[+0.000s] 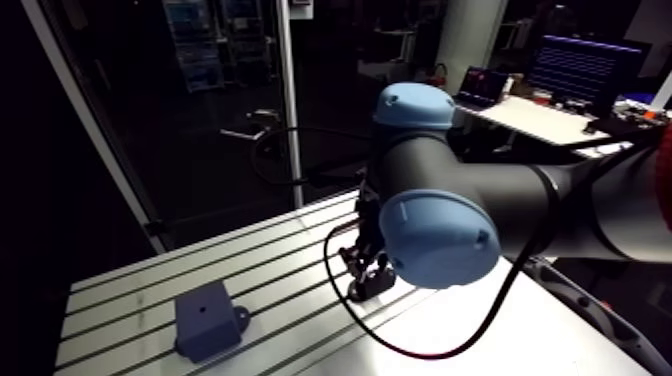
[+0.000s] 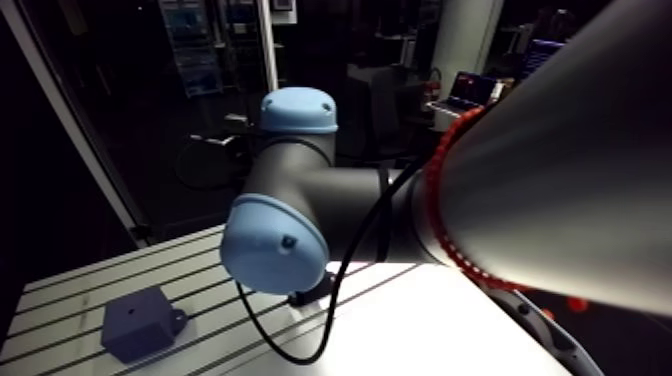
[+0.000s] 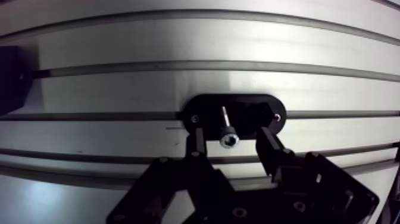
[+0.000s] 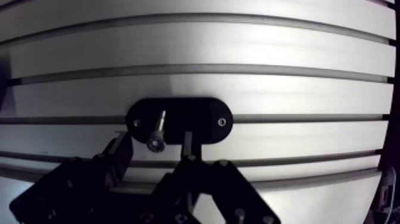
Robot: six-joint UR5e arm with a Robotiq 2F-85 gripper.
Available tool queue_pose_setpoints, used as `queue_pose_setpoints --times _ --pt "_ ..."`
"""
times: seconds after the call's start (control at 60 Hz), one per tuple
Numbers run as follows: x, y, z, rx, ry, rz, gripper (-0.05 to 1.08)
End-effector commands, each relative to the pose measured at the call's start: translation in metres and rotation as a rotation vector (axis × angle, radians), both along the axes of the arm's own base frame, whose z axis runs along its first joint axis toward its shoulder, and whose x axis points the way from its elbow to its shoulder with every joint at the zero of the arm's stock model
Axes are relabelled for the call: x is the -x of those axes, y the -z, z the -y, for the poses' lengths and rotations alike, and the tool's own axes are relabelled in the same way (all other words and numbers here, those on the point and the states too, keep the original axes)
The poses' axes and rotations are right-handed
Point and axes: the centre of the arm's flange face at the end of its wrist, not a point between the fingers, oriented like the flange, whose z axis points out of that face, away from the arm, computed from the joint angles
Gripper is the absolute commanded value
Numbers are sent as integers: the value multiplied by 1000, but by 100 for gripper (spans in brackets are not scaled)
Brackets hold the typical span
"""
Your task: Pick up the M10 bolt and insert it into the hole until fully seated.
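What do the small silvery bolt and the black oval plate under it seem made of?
Small silvery bolt: probably steel, bright finish; shaft and socket head glint. Black oval plate: perhaps matt plastic or painted metal; it reflects almost nothing.

dark block [image 3: 8, 80]: cut by wrist-view edge | fingers [image 1: 357, 286]: partly behind joint cap [image 1: 440, 240]

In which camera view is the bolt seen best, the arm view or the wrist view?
The wrist view. There the bolt sits on a black plate, between the fingers of the open gripper. In the arm view the bolt cannot be made out under the gripper.
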Motion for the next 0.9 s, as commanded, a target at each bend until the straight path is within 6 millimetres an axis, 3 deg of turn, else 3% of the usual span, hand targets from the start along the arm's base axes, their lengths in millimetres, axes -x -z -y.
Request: queue_pose_setpoints --times 0.017,0.9 --pt "0 2 0 2 0 3 47" --pt "0 5 0 6 0 10 64"
